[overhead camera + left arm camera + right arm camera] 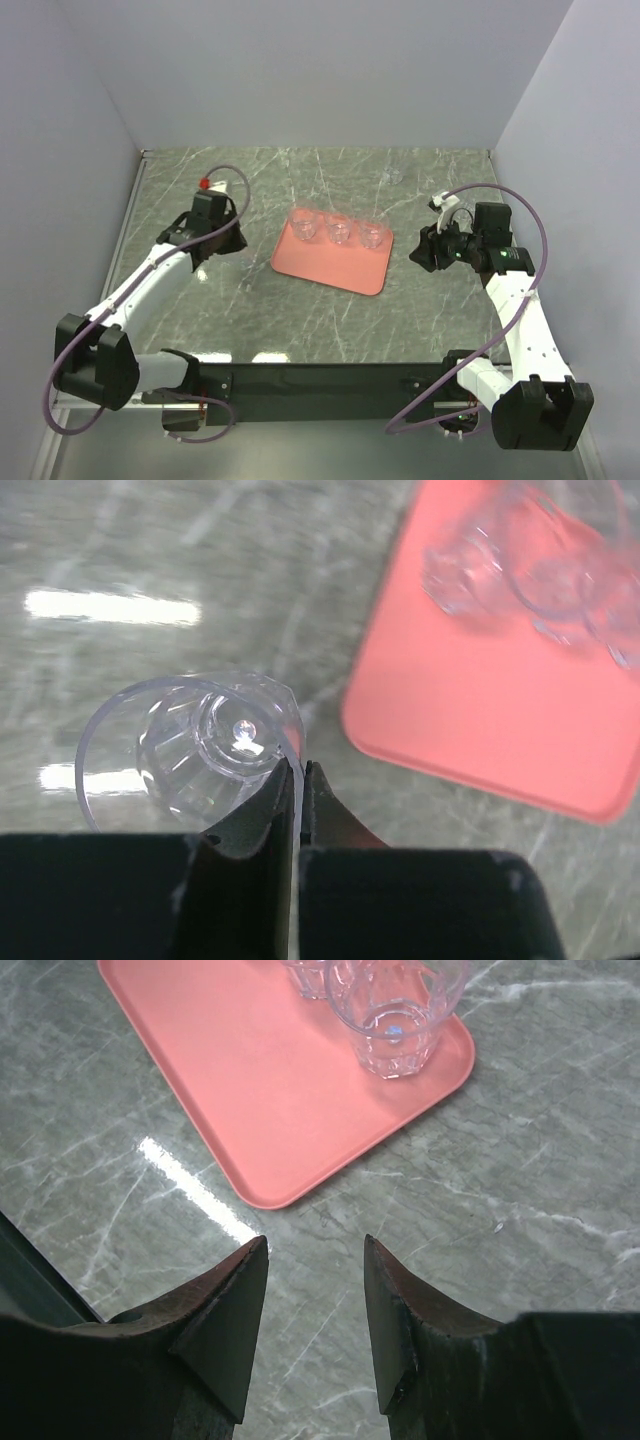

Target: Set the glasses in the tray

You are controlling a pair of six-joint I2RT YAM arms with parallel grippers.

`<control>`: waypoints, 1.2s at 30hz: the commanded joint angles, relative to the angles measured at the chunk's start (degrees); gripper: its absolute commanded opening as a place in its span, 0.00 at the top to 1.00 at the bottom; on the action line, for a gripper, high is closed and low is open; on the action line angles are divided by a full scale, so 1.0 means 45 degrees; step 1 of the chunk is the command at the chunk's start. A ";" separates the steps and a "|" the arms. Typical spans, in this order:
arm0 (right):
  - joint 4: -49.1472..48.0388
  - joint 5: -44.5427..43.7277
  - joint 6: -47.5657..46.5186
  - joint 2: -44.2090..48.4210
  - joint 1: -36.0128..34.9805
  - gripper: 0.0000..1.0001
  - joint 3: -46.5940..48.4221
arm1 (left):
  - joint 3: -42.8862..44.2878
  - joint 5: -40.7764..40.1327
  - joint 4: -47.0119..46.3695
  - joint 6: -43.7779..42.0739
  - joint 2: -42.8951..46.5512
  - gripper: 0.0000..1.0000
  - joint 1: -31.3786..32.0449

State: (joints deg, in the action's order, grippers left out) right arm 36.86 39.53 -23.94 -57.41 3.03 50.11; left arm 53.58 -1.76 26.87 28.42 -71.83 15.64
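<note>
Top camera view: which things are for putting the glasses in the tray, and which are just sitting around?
For the job:
- pink tray
- three glasses standing on it
- one glass pinched by the left gripper
- right gripper, open and empty

Just around:
- marble table
- white walls

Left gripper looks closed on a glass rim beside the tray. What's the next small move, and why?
Probably bring the left gripper over the tray and lower it, so the glass can be set down. Its jaws pinch the glass's rim, the glass is off the tray, and the tray's near half lies bare in front of the three glasses already in it.
</note>
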 commanded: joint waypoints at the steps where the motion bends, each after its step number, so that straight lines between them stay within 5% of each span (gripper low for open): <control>1: -0.0242 0.0122 -0.0167 0.0257 0.0109 0.50 -0.0139 | 0.0631 0.0158 -0.0561 0.0324 0.0182 1.00 0.1054; 18: -0.0242 0.0122 -0.0187 0.0237 0.0226 0.50 -0.0139 | 0.2369 -0.1970 -0.0718 0.0773 -0.2374 1.00 0.4608; 36: -0.0203 0.0142 -0.0226 0.0218 0.0304 0.50 -0.0158 | 0.4967 -0.4159 0.0024 0.0324 -0.5656 0.99 0.6075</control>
State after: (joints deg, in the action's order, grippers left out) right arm 36.88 39.55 -23.99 -57.41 3.81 50.09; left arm 72.18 -16.60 27.29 30.81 -96.38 42.09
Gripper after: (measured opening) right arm 0.506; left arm 0.063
